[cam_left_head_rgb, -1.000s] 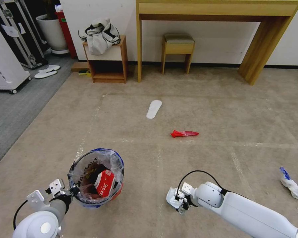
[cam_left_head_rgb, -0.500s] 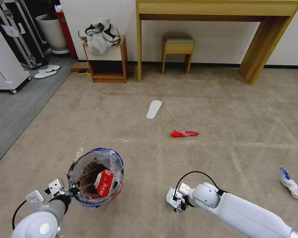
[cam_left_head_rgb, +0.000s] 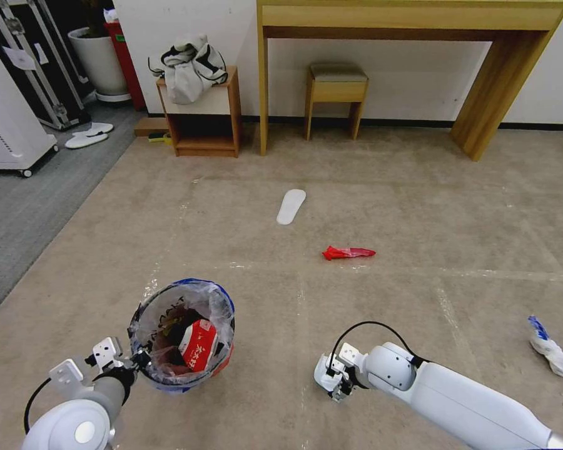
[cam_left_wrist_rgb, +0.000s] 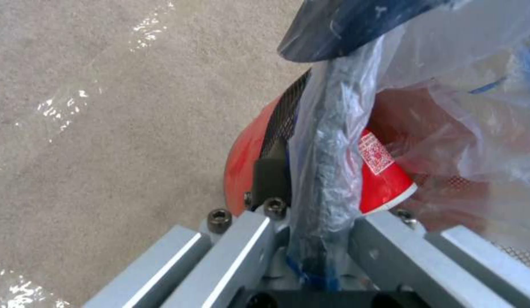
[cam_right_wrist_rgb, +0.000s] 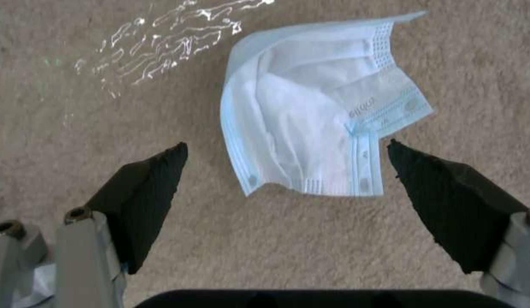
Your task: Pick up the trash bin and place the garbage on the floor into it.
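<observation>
The trash bin (cam_left_head_rgb: 181, 337), a red bucket lined with a clear, blue-edged bag, hangs at my lower left. My left gripper (cam_left_head_rgb: 137, 361) is shut on its rim (cam_left_wrist_rgb: 319, 201), pinching rim and bag together. A red-white carton (cam_left_head_rgb: 198, 345) lies inside. My right gripper (cam_right_wrist_rgb: 286, 144) is open low over the floor (cam_left_head_rgb: 388, 206), its black fingertips (cam_right_wrist_rgb: 156, 171) on either side of a pale blue face mask (cam_right_wrist_rgb: 310, 128) lying flat on the carpet. Farther out lie a red wrapper (cam_left_head_rgb: 348, 252) and a crumpled white-and-blue piece (cam_left_head_rgb: 550, 353) at the right.
A white insole-shaped piece (cam_left_head_rgb: 291, 206) lies mid-floor. Along the back wall stand a wooden desk (cam_left_head_rgb: 413, 19), a stool (cam_left_head_rgb: 336, 87) and a small cabinet (cam_left_head_rgb: 203, 119) with a bag on top. A white planter (cam_left_head_rgb: 99, 59) and black cases (cam_left_head_rgb: 31, 62) stand on the grey strip at left.
My right gripper has shifted a little lower and nearer, settling over the face mask. The bin and left gripper have stayed put.
</observation>
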Robot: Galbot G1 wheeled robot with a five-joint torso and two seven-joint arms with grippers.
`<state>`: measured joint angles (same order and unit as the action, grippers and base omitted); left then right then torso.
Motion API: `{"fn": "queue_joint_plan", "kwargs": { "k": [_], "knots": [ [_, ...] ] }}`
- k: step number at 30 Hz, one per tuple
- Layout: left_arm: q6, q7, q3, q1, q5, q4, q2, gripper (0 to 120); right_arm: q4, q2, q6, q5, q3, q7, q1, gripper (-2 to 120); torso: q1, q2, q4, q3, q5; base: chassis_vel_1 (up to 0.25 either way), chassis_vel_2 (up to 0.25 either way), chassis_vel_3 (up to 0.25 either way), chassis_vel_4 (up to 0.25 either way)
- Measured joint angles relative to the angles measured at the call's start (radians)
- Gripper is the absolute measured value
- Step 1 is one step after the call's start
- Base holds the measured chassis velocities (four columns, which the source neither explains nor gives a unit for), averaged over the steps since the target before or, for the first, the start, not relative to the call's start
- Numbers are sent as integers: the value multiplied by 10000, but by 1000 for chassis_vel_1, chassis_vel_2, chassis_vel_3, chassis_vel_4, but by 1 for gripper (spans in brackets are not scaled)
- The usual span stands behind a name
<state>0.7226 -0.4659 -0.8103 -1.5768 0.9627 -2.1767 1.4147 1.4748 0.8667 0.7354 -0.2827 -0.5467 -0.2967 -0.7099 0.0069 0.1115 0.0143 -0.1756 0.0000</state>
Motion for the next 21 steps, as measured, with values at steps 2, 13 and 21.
{"fn": "queue_joint_plan", "kwargs": {
  "k": [2,13,21],
  "knots": [
    [-1,0,2,-21,-4,0,-15,0,-151,158,0,-2,33,23,70,90,0,0,0,0,0,0,0,0,0],
    [-1,0,6,-92,-21,-10,-4,0,-709,617,0,-121,89,153,356,90,0,-1,-1,0,-1,0,0,0,0],
    [-4,0,6,-131,-25,-41,2,0,-1193,923,-142,-93,35,165,441,90,0,-1,0,0,-1,0,0,0,0]
  ]
}}
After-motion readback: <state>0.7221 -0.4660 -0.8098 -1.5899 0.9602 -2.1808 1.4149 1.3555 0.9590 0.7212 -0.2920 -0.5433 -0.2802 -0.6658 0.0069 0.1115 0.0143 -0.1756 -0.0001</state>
